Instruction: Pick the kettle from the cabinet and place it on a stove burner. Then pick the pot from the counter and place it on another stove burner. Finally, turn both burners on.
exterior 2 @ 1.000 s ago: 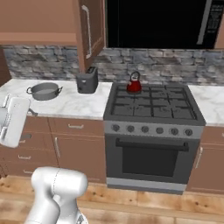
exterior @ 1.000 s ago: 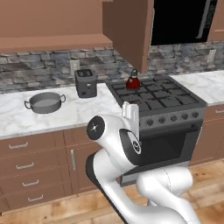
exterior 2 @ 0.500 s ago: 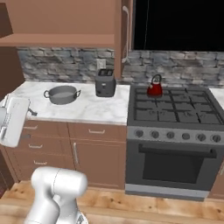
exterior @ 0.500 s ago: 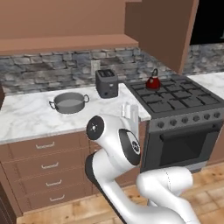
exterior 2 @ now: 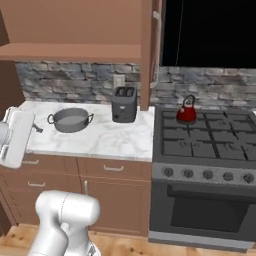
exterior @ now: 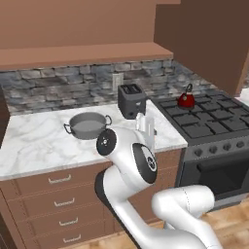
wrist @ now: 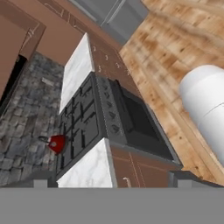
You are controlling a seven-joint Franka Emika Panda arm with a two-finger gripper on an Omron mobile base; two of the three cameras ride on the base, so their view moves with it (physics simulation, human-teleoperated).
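The red kettle (exterior: 186, 99) (exterior 2: 187, 112) (wrist: 57, 143) stands on the back left stove burner (exterior 2: 186, 121) of the dark cooktop (exterior: 209, 116). The grey pot (exterior: 87, 125) (exterior 2: 70, 120) sits on the marble counter (exterior: 39, 146) (exterior 2: 110, 137), left of the toaster. My gripper (exterior: 146, 124) (wrist: 111, 181) is held up close to the arm, in front of the counter edge and well away from both. Its fingertips (wrist: 40, 183) stand wide apart with nothing between them. The brown cabinet shelf (exterior: 82, 53) (exterior 2: 70, 50) hangs above the counter.
A dark toaster (exterior: 131, 100) (exterior 2: 124, 104) stands on the counter between pot and stove. Round knobs (exterior 2: 207, 175) line the stove front above the oven door (wrist: 140, 122). Brown drawers (exterior: 53, 194) sit under the counter, and a tall cabinet door (exterior 2: 150, 50) hangs beside the stove.
The whole scene has slid to the right in both base views, so the base has driven left along the counter. The arm keeps its folded pose and the gripper stays open.
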